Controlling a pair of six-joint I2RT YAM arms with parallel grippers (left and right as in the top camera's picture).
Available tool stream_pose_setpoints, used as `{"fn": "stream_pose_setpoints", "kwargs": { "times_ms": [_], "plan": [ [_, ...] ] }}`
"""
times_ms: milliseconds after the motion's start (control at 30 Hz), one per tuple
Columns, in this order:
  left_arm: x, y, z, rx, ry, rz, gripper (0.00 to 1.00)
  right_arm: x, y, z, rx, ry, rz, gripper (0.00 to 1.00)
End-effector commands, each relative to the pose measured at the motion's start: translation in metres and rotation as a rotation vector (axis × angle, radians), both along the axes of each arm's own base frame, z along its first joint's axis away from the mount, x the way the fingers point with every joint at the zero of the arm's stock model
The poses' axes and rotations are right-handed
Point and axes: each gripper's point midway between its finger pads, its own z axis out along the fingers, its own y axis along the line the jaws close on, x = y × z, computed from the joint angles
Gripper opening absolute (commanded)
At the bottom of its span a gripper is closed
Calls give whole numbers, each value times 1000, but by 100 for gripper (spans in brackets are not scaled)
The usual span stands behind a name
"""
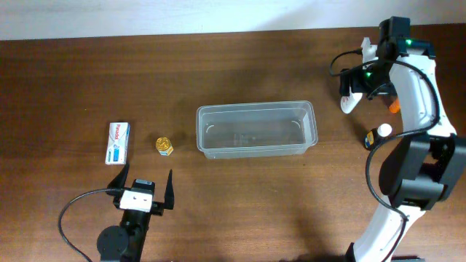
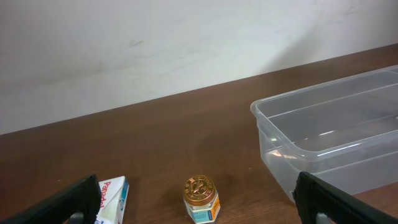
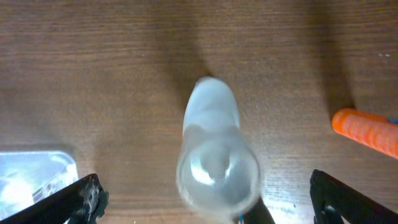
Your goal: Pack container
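Container: clear plastic tub at the middle of the table, long side running left to right. Nothing shows inside it. The left wrist view shows its near corner and wall.

Left gripper: jaws spread wide, holding nothing, raised at the near left edge. Ahead of it are a small gold-lidded jar and a white and blue box, both on the wood to the left of the tub and apart from it.

Right gripper: jaws also wide apart and empty, hanging over a white bottle to the right of the tub. The bottle sits between the fingers without touching either. We cannot tell whether it stands or lies. An orange piece lies further right. A second bottle with a white cap rests nearer the arm's base.

Handling, our judgement:
- The tub looks thin-walled and light, with slick sides. We expect it to slide on the wood if knocked while things go in.
- The walls are likely to flex under a pinch, while the rolled rim looks stiffer.
- We would grip a long wall at the rim near its middle, one finger inside and one outside.
- It does not look fragile, but a hard squeeze may buckle the wall.
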Motion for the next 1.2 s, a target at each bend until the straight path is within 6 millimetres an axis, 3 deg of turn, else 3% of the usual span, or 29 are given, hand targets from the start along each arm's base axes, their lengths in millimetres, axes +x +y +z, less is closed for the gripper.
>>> {"fn": "stream_pose_setpoints", "kwargs": {
  "times_ms": [0,500,833,1167],
  "plan": [
    [0,1,-1,12,-3,1,99,9,0,-3,-2,-15,9,97],
    [0,1,-1,12,-3,1,99,19,-1,-31,6,3,8,86],
    [0,1,-1,12,-3,1,99,37,-4,-31,-7,-61,11,85],
    [0,1,-1,12,-2,1,99,39,-5,-31,-8,-69,11,71]
  ]
}}
